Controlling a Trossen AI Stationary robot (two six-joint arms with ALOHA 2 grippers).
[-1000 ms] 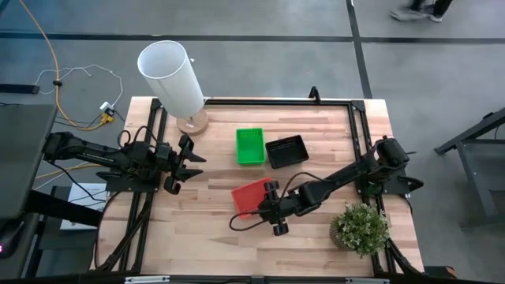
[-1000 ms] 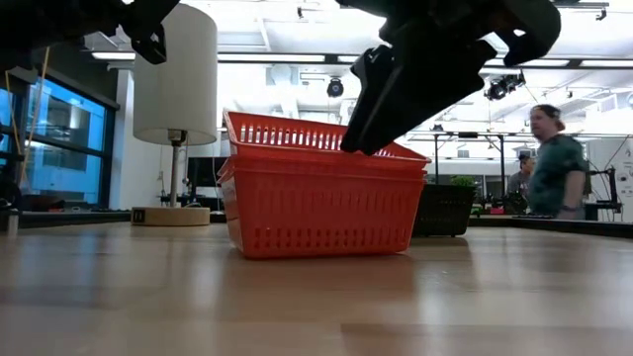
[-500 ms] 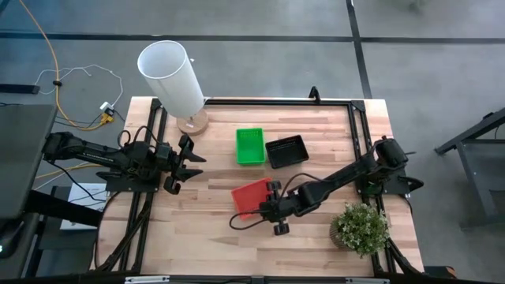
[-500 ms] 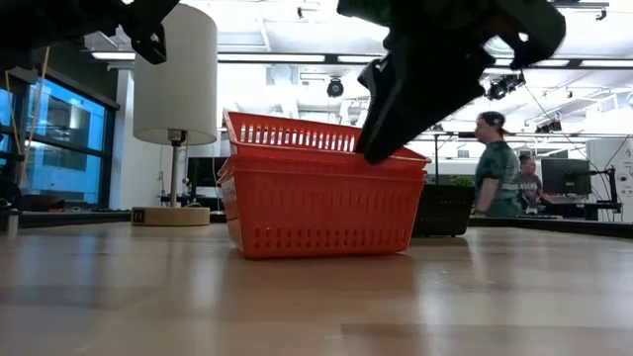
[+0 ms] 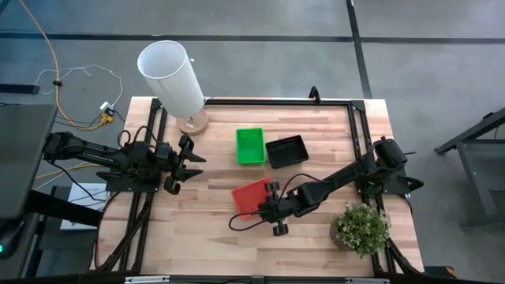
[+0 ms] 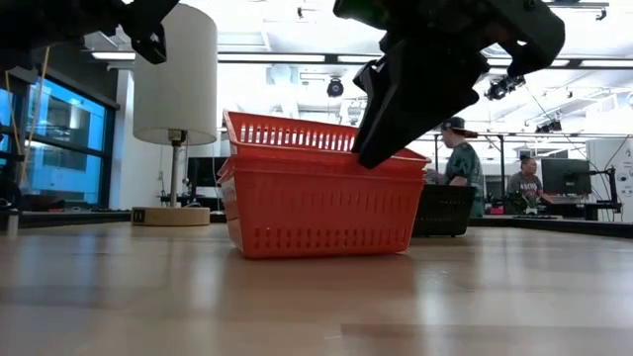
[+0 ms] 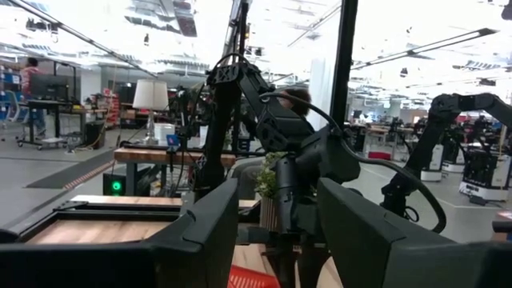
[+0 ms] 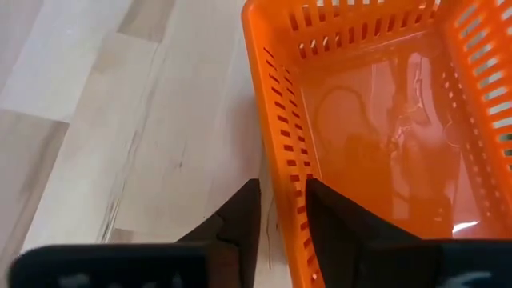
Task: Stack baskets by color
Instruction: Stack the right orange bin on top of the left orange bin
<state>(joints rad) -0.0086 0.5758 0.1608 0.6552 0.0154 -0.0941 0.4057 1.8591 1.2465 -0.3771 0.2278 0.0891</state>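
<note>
Overhead, the right gripper (image 5: 272, 211) sits at the near edge of the red baskets (image 5: 251, 196), its arm stretching back to the desk's (image 5: 213, 244) right side. Beyond those jaws stand a green basket (image 5: 250, 146) and a black basket (image 5: 286, 151), side by side. The left gripper (image 5: 186, 162) waits well off to the left, jaws parted and grasping nothing, just short of the white cylinder (image 5: 171, 76). A potted plant (image 5: 360, 228) stands beside the right arm.

From desk height, the red baskets (image 6: 318, 193) are nested, the top one riding tilted, and the right gripper (image 6: 381, 133) comes down onto its rim. A black basket (image 6: 443, 209) shows behind; people stand far back in the room.

The left wrist camera looks between its own spread fingers (image 7: 212, 232) across at the other arm.

The right wrist camera shows the jaws straddling the red basket's (image 8: 376, 128) mesh wall, one finger (image 8: 240, 220) outside, the other inside, narrow-set around it; whether they truly pinch it I cannot tell.
</note>
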